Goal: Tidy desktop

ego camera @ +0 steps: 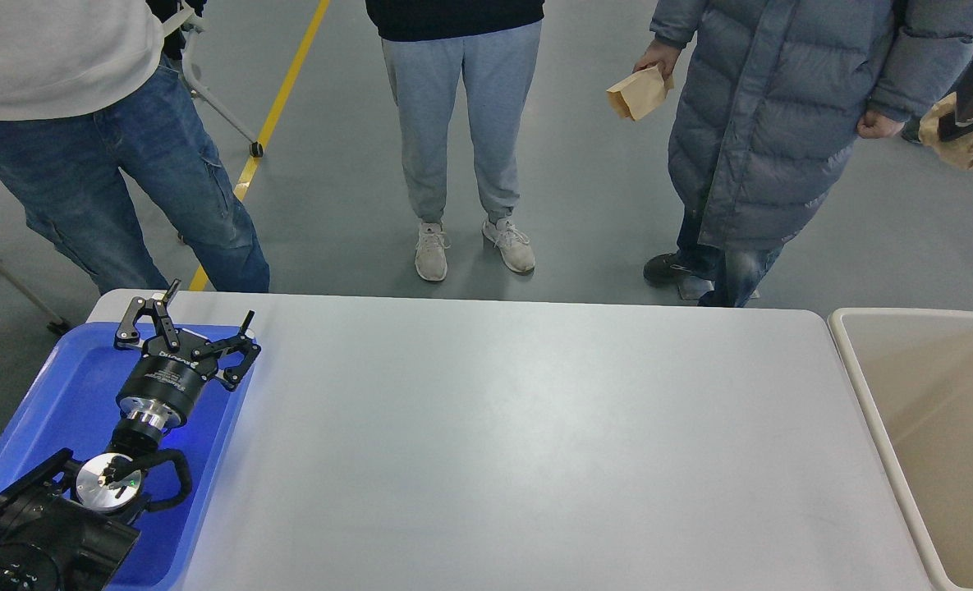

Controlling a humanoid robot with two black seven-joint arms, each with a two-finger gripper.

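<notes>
The desktop [519, 443] fills the middle of the head view, a pale grey-white top with rounded far corners, running from the blue tray [59, 394] on its left side to the beige bin [929, 427] just beside its right edge. My left arm comes in from the lower left and lies over the tray; the left gripper [208, 305] hangs above the tray's far right corner with its two black fingers spread wide apart and nothing between them. The right gripper shows only in part, at the upper right edge. Beyond the far edge of the desktop three people stand on the grey floor: one in jeans [117, 189] at the left, one in grey sweatpants [457, 115] and pale sneakers in the middle, and one in a long grey-blue puffer coat [773, 123] at the right, holding a brown paper bag [639, 92] in one hand. A yellow line [285, 90] runs across the floor behind them. At the far right edge something tan and crumpled [958, 135] shows, possibly another paper bag, too cut off to tell.
</notes>
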